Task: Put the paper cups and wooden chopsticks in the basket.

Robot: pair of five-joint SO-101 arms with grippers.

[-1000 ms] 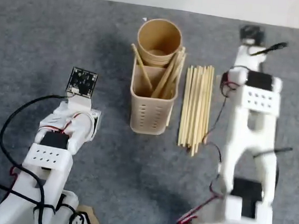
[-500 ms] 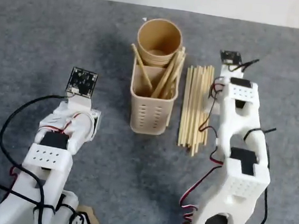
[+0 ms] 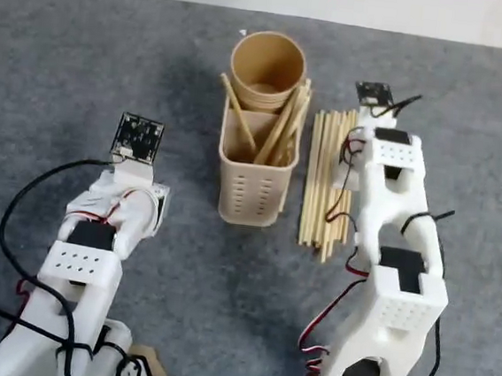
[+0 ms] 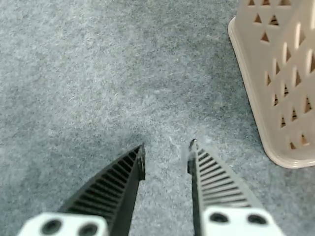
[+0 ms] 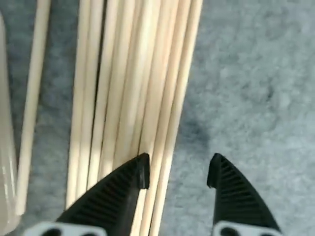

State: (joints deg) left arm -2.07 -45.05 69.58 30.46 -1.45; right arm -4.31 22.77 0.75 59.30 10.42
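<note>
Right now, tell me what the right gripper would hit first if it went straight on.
Probably the loose chopsticks: the right gripper is open over the bundle's outer edge, with one finger above the carpet. How high it sits is unclear.

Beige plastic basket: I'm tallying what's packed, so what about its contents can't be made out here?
- High view: floor of the basket, hidden by the brown paper cup and leaning wooden chopsticks.
- High view: whether more cups are nested inside it.
- Left wrist view: the basket top, cut by the edge.
</note>
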